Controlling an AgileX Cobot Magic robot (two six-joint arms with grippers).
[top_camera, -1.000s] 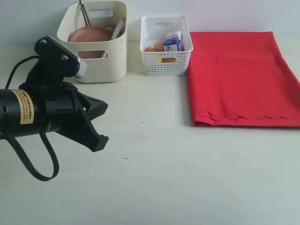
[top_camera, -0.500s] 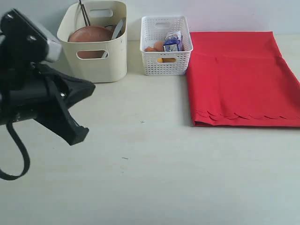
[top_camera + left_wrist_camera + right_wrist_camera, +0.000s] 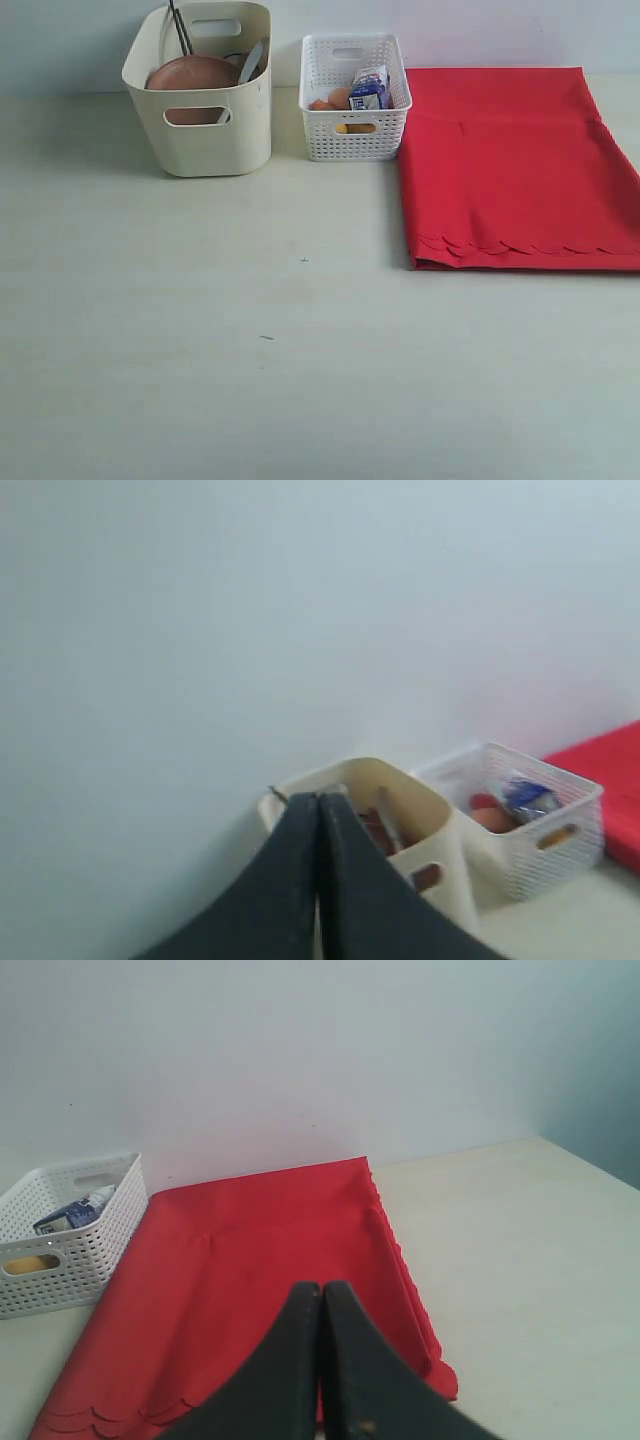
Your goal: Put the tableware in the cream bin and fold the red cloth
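Note:
The cream bin [image 3: 205,135] stands at the back left and holds the round brown plate [image 3: 192,73], dark chopsticks [image 3: 180,28] and a silver knife [image 3: 252,60]; the other tableware is hidden. Lying folded at the right is the red cloth [image 3: 510,160], its scalloped edge toward the front. Neither arm shows in the exterior view. My left gripper [image 3: 319,802] is shut and empty, raised, with the cream bin [image 3: 440,835] beyond it. My right gripper [image 3: 321,1291] is shut and empty, raised in front of the red cloth [image 3: 250,1270].
A white lattice basket [image 3: 355,125] between bin and cloth holds a blue-and-white milk carton [image 3: 370,90] and some food. The pale table [image 3: 300,350] stretches forward from them. A wall stands behind.
The left arm has withdrawn leftward and out of the exterior view. The bin, basket and cloth have not moved.

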